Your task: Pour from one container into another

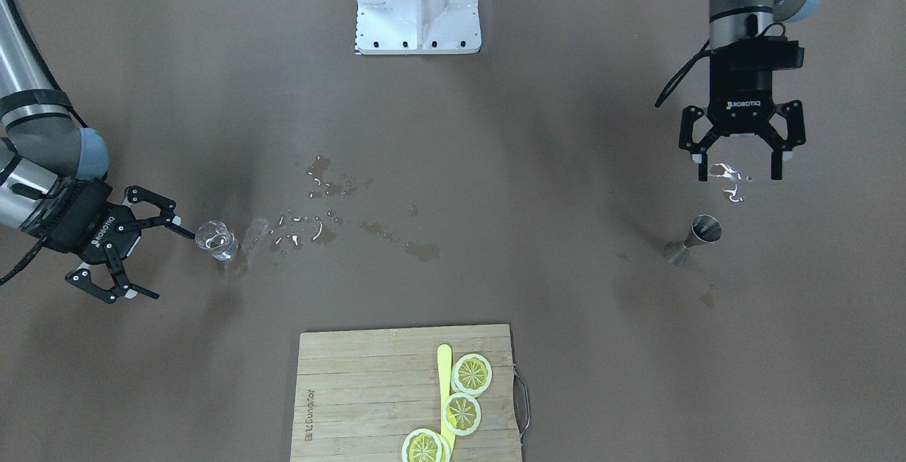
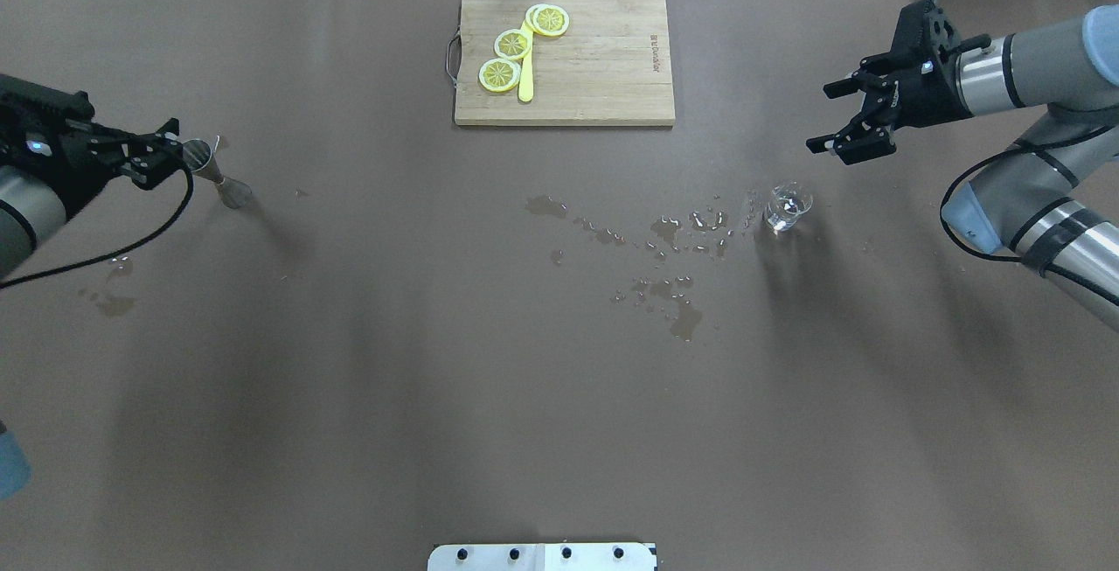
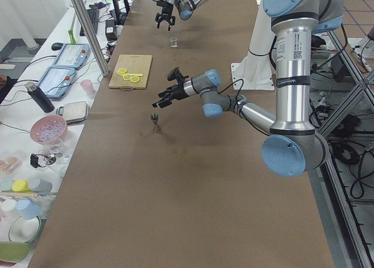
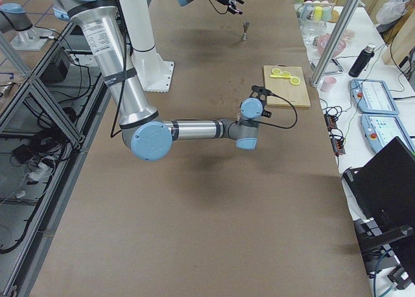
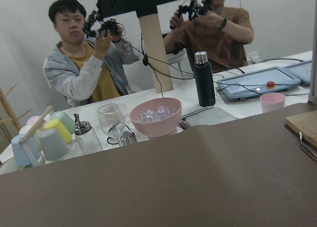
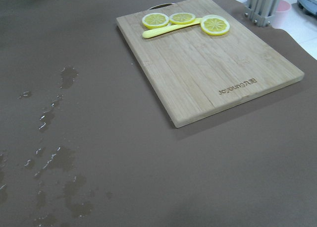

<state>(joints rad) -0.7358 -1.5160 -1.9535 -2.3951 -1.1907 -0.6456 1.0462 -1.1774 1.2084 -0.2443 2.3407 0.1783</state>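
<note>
A small clear glass (image 1: 216, 239) (image 2: 787, 206) holding a little water stands upright on the brown table. My right gripper (image 1: 170, 264) (image 2: 820, 119) is open just beside the glass, apart from it and holding nothing. A steel jigger (image 1: 697, 235) (image 2: 214, 173) stands upright on the other side of the table. Over it and slightly behind hangs my left gripper (image 1: 740, 173) (image 2: 166, 154), open and empty. Neither wrist view shows the glass, the jigger or any fingers.
Spilled water (image 1: 325, 186) (image 2: 673, 291) lies in puddles between the glass and the table's middle. A wooden cutting board (image 1: 354, 391) (image 2: 594, 73) with lemon slices and a yellow knife sits at the operators' edge. A pink bowl (image 5: 156, 117) and cups stand beyond the table's end.
</note>
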